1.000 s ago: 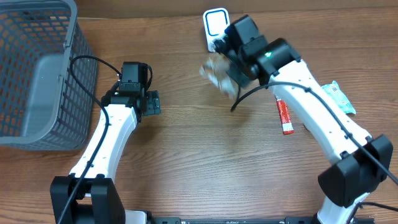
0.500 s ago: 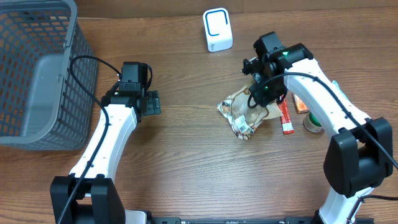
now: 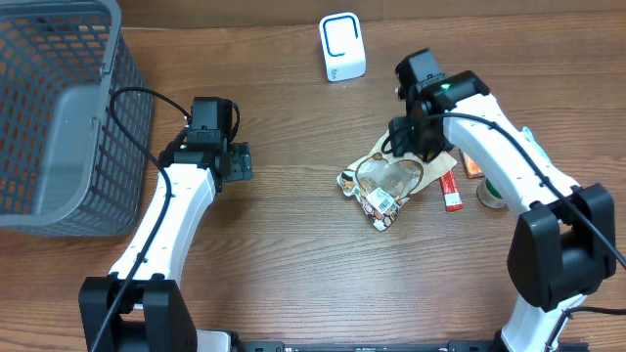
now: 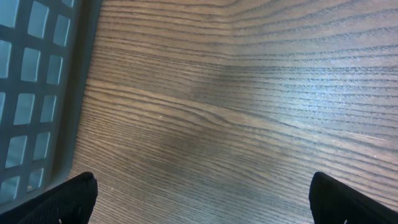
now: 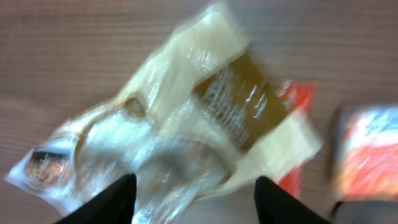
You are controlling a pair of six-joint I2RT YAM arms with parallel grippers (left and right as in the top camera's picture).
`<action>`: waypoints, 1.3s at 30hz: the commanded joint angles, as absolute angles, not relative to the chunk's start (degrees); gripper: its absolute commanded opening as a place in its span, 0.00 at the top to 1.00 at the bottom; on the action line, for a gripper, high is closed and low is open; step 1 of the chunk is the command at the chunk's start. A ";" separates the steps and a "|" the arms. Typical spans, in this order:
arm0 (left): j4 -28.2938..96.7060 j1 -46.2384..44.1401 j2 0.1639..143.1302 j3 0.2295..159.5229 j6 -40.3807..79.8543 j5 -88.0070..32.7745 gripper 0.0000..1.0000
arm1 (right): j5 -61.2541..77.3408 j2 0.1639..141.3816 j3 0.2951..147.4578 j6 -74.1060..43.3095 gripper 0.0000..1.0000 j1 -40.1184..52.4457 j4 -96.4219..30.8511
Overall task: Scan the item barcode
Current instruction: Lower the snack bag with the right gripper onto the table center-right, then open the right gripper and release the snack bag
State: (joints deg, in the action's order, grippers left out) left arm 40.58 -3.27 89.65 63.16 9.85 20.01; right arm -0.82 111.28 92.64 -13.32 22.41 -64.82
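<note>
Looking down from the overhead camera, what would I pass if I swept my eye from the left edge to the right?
Basket → left gripper → scanner → snack packet → red tube. The right gripper hangs over the packet, so it is left out.

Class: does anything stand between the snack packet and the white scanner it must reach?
Nothing visible. Only bare table separates the snack packet from the white scanner. The right pincer hangs open over the packet; the red sachet lies beside it, off that path.
</note>
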 commanded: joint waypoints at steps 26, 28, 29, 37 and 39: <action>40.47 -3.11 89.01 63.75 8.78 20.97 0.00 | -16.82 110.28 76.44 -19.44 0.44 26.02 -51.27; 40.47 -3.14 89.01 63.75 8.78 20.97 0.00 | -16.84 109.14 78.00 -19.44 0.38 26.02 -52.88; 40.47 -3.14 89.01 63.75 8.78 20.97 0.00 | -16.84 108.44 78.67 -19.44 0.36 26.00 -53.47; 40.47 -3.11 89.01 63.75 8.78 20.97 0.00 | -15.14 105.47 79.94 -19.44 0.00 25.76 -54.13; 40.47 -3.11 89.01 63.75 8.78 20.97 0.00 | -15.16 105.49 79.92 -19.44 0.00 25.76 -54.08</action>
